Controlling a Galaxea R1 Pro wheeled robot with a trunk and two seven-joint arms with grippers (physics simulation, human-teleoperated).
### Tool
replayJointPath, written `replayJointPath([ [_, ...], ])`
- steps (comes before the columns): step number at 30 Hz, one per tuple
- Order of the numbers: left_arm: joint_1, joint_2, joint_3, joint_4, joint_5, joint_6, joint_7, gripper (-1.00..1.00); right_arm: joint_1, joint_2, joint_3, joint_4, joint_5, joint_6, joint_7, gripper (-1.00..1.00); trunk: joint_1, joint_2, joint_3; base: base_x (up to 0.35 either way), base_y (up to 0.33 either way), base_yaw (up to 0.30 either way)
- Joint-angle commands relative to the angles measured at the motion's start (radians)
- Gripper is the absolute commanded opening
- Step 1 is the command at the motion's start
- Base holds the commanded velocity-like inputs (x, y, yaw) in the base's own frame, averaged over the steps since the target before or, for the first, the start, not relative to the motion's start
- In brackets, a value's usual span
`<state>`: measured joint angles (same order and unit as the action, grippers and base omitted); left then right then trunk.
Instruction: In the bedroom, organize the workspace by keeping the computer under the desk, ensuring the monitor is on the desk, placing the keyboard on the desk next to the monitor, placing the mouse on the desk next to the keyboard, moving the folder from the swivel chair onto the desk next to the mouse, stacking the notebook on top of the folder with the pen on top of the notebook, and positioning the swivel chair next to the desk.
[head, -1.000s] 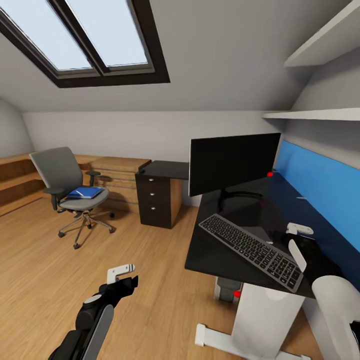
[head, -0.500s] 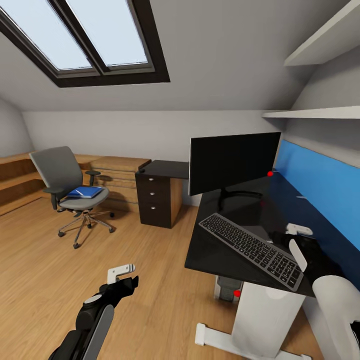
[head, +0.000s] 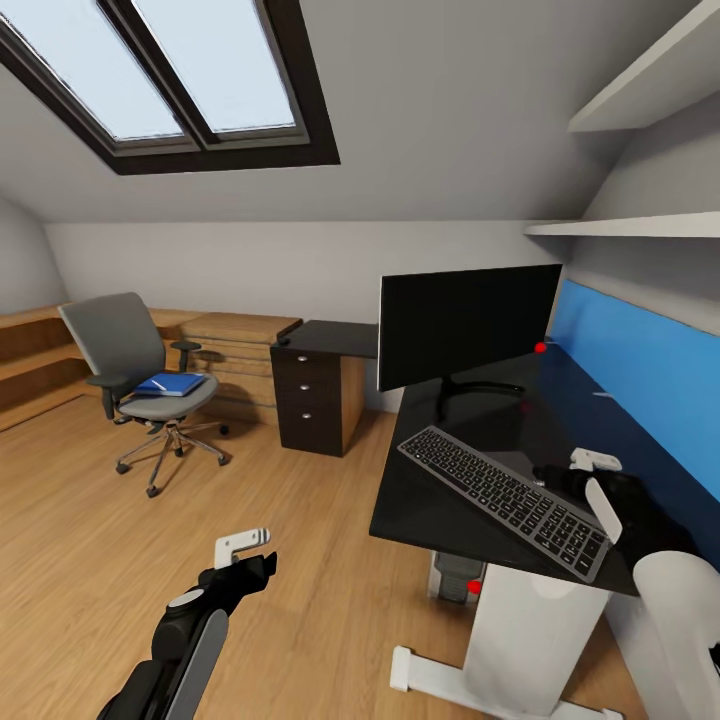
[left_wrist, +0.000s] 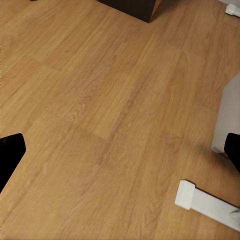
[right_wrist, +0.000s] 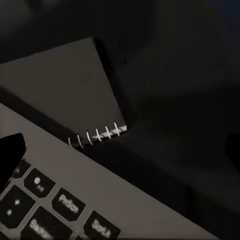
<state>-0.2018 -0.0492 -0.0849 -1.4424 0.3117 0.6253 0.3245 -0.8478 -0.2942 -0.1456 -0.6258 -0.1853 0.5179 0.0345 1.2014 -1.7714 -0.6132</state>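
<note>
Right wrist view, notebook (right_wrist: 65, 95) under right pincer (head: 590, 465), beside keyboard (right_wrist: 45, 200)

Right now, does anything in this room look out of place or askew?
Yes. The blue folder lies on the grey swivel chair's seat, far from the glossy black desk. The slim dark keyboard sits diagonally across the desk.

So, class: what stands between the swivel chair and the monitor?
In the head view, a black three-drawer unit stands between the swivel chair and the monitor.
</note>
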Motion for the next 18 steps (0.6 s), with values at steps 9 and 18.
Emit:
replayJointPath([
  [9,-0.001,0.0,-0.001,-0.001,0.01,0.003,0.011,1.0,0.0,-0.02,-0.006,0.003,-0.002,0.041,0.045,1.0,0.0,-0.001,-0.001,0.0,0.0,0.0],
  [18,-0.001,0.001,-0.001,-0.001,0.01,0.003,0.012,1.0,0.0,-0.028,-0.009,0.006,-0.004,0.05,0.05,1.0,0.0,-0.001,-0.001,0.0,0.0,0.0],
])
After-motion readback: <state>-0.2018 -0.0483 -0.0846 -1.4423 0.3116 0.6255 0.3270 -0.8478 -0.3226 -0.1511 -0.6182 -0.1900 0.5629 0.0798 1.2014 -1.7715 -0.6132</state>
